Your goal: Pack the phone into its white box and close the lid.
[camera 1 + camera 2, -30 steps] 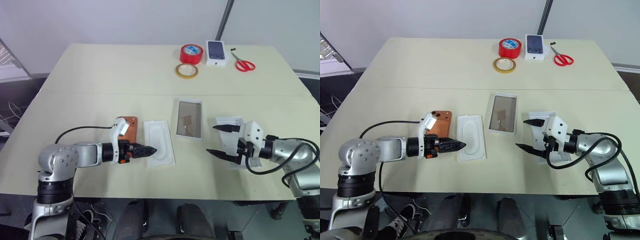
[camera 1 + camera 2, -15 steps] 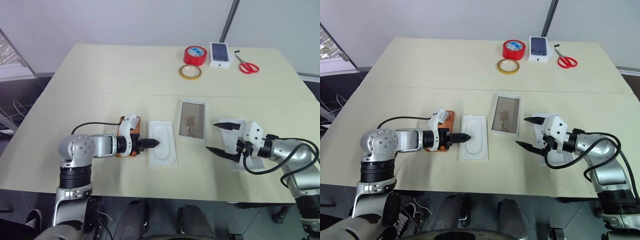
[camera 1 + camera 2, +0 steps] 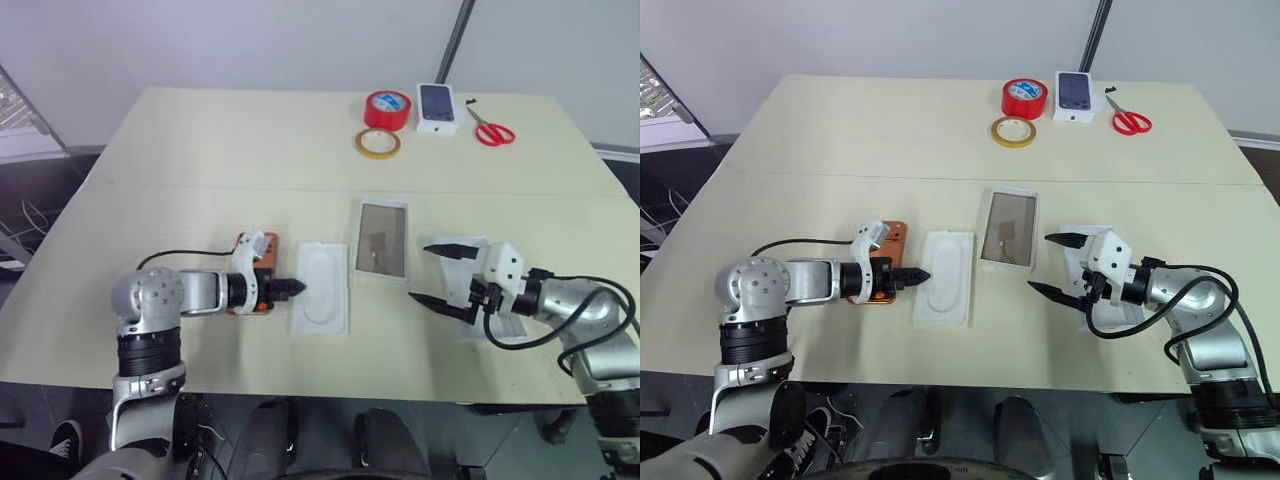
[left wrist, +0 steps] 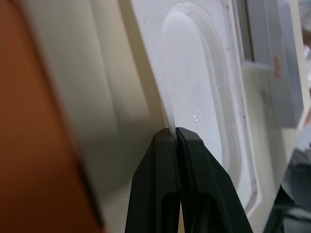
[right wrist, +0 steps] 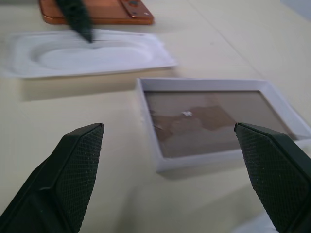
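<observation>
- Setting: a pale cream table (image 3: 200,140) made of two boards joined across the middle, against a plain grey wall.
- Nearest, left: the left gripper (image 3: 297,288), its two black fingers pressed together on the thin near edge of the flat white insert (image 3: 322,285), as the left wrist view shows.
- Just beside the insert, under the left wrist: the phone (image 3: 890,238), flat on the table, orange-copper back up, mostly hidden by the wrist.
- Nearest, right: the right gripper (image 3: 433,273), jaws spread wide and holding nothing, hovering over the lid (image 3: 470,268), a plain white tray.
- Between insert and lid: the white box (image 3: 381,238), an open base with a thin white rim and glossy grey-brown floor; empty.
- Far edge: yellow tape ring (image 3: 377,143), red tape roll (image 3: 389,109), a small white box printed with a dark phone (image 3: 438,107), red-handled scissors (image 3: 490,130).
- Risk (judgement): the pinch takes only a sliver of the insert's edge, so it may slip free on lifting, or drag and nudge the phone beside it.
</observation>
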Controlling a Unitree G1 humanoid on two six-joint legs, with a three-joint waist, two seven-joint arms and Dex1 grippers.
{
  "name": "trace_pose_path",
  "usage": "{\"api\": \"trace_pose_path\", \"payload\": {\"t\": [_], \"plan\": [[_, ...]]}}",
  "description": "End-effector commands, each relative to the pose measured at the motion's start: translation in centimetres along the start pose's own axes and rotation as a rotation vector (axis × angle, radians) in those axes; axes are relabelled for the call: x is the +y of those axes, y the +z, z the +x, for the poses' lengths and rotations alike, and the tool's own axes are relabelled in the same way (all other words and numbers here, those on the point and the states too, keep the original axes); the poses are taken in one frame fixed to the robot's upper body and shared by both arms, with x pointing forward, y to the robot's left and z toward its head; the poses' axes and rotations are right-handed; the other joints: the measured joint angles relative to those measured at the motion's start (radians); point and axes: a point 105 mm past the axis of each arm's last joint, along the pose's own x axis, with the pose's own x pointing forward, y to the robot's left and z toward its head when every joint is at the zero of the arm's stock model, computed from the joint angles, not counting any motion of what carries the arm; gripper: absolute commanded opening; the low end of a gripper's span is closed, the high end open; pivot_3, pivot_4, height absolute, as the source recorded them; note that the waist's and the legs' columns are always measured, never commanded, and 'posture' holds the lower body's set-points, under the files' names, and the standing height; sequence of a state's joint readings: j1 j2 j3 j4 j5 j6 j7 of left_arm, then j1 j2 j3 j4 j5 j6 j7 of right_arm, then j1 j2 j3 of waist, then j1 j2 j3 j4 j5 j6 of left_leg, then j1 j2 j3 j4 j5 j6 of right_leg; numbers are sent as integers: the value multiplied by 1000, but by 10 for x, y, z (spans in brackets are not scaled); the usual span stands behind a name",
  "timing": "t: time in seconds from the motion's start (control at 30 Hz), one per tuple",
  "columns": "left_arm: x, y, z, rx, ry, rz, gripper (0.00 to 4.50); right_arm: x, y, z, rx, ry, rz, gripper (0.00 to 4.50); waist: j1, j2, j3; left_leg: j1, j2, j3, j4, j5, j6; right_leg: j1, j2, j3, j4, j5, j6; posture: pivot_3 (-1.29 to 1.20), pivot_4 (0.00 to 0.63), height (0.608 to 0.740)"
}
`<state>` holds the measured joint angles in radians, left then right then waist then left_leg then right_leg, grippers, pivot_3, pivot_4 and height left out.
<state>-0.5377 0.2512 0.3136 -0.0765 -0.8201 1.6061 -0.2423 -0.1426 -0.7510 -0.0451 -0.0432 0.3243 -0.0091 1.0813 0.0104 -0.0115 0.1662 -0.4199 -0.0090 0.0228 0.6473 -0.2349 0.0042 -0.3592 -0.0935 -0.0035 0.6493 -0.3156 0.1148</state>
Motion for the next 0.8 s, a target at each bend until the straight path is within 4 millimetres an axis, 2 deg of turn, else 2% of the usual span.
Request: {"api": "trace_pose_path", "payload": {"t": [0.03,0.17,0.27,0.37,0.47,0.57,0.6,0.8], "plan": [[-10,27,-10,-97,-22,13,58,3,6,24,-12,59,-56,4500,-1,-1,1,0,0,0,0,0,0,0,0,0,0,0,0,0,150,728],[-12,36,-11,-138,-21,8,58,0,-3,43,59,116,-28,4500,2,-1,1,-2,-1,0,0,1,-3,-2,0,0,0,0,0,0,150,728],[-13,37,-12,-143,-1,26,58,0,-5,50,81,143,-28,4500,3,-2,1,-5,-1,0,1,2,-3,-5,0,0,0,0,0,0,150,728],[-11,52,-18,-232,-2,21,0,2,-14,64,138,203,12,3708,-2,-2,1,-6,-1,0,1,3,-4,-5,1,-1,1,0,0,0,150,728],[-14,54,-20,-245,-7,31,0,1,-19,66,176,227,-13,2136,-5,-2,1,-6,0,0,1,3,-5,-6,1,-1,1,0,0,0,150,728],[-16,53,-19,-240,-3,45,0,0,-14,69,154,237,-13,728,-4,-2,1,-6,0,0,1,3,-5,-6,2,-1,1,0,0,0,150,728],[-17,53,-19,-240,-9,37,0,3,-11,70,137,247,-13,85,-3,-2,1,-6,0,0,1,3,-5,-6,2,-1,1,0,0,0,150,728],[-27,54,-19,-241,-83,4,0,32,8,73,39,339,-58,85,0,-2,1,-6,0,0,1,3,-5,-6,2,-1,1,0,0,0,150,728]]}}
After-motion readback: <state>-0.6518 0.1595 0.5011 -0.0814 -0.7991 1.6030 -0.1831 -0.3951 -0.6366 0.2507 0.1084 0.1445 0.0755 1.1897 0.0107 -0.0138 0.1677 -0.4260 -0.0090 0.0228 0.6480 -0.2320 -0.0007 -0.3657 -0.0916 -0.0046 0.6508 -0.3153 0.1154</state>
